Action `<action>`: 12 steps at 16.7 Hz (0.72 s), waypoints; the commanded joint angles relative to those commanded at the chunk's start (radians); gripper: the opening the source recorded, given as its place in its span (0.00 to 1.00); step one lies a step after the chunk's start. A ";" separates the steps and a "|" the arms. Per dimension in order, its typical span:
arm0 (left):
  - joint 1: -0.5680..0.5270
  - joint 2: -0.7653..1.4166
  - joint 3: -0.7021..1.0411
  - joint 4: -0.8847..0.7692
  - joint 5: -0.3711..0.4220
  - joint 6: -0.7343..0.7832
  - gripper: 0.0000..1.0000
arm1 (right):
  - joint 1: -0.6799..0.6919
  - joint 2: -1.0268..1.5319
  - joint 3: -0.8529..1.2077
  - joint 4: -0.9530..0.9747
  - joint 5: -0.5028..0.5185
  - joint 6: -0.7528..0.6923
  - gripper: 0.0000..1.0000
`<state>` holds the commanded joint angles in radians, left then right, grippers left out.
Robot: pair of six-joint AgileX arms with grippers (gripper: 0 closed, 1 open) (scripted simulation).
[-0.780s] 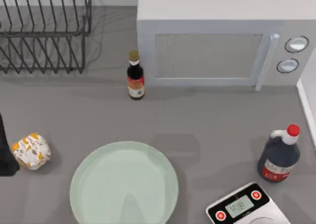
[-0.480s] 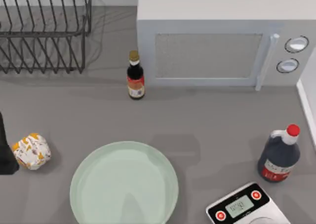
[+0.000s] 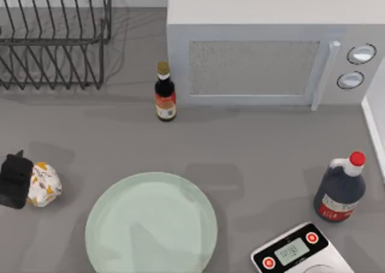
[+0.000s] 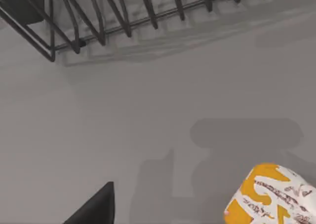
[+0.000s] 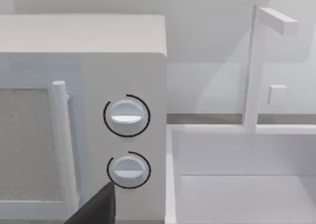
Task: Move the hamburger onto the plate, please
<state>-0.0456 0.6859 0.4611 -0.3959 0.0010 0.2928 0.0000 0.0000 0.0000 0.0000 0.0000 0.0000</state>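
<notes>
While the left gripper (image 3: 14,180) is hanging just beside the hamburger (image 3: 44,184) at the counter's (image 3: 252,159) left edge (I cannot tell if its fingers are apart), the plate (image 3: 151,223) is waiting near, to the right. A grasp this far off-centre is risking to push the soft wrapper sideways instead of catching it.

Two bottles (image 3: 165,92), one hamburger (image 3: 45,184), one plate (image 3: 151,225).
</notes>
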 joint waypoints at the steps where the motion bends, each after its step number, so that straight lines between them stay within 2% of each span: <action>1: -0.006 0.110 0.060 -0.055 0.001 0.039 1.00 | 0.000 0.000 0.000 0.000 0.000 0.000 1.00; 6: -0.035 0.592 0.343 -0.319 0.003 0.225 1.00 | 0.000 0.000 0.000 0.000 0.000 0.000 1.00; 12: -0.058 0.965 0.598 -0.524 0.001 0.381 1.00 | 0.000 0.000 0.000 0.000 0.000 0.000 1.00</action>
<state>-0.1036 1.6514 1.0590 -0.9202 0.0022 0.6739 0.0000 0.0000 0.0000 0.0000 0.0000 0.0000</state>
